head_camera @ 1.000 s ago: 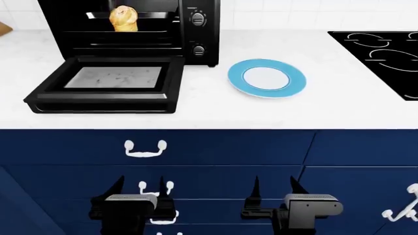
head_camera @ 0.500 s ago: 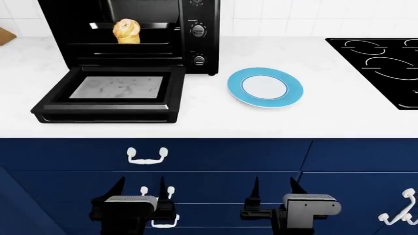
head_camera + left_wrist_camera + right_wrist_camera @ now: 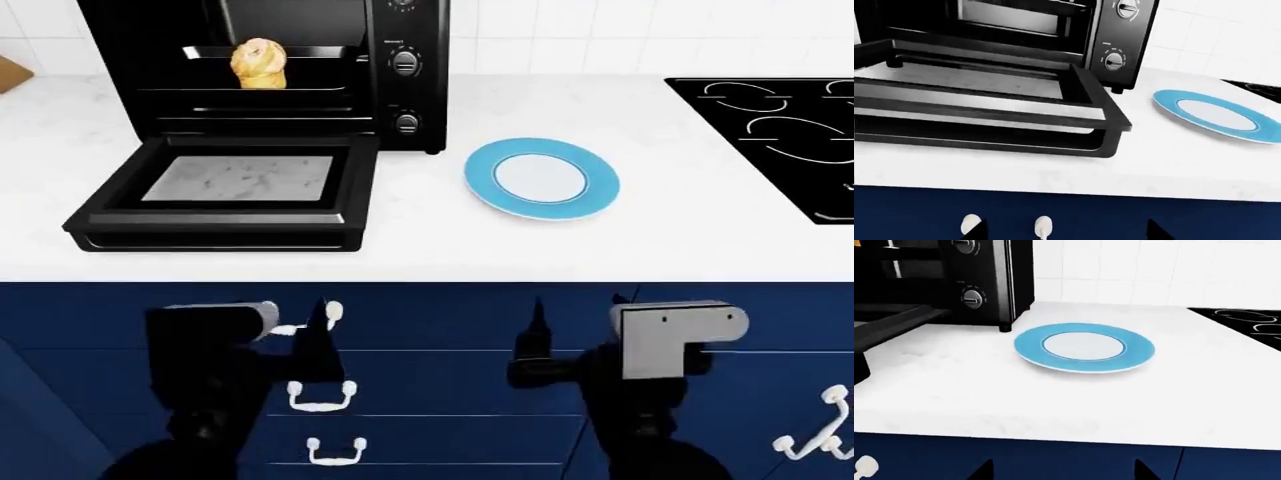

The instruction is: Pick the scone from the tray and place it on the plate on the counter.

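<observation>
From the head view, the scone (image 3: 258, 63) stands upright on the tray (image 3: 320, 52) inside the black toaster oven (image 3: 400, 20), at the back left of the counter (image 3: 427, 240). The oven door (image 3: 227, 190) lies folded down flat on the counter in front of the oven. The plate (image 3: 542, 179) rests on the counter just to the right of the oven, with nothing on it. A black stovetop (image 3: 774, 130) is at the far right. Both arms are low, in front of the navy cabinets (image 3: 441, 320), below the counter edge. The left end effector (image 3: 296, 335) and the right end effector (image 3: 581, 330) each show two dark fingers with a gap between them, so both are spread and hold nothing.

In the left wrist view, the oven door (image 3: 987, 115) fills most of the picture and the plate (image 3: 1214, 116) is beside it on the counter (image 3: 1054, 170). Two oven knobs (image 3: 1113, 60) are visible. The scone is not seen here. Two dark tips at the picture's edge are apart.

In the right wrist view, the plate (image 3: 1084, 347) lies near the middle on the counter (image 3: 1054, 400), close to the oven's corner (image 3: 1014, 280). Two dark tips at the picture's edge are also apart.
</observation>
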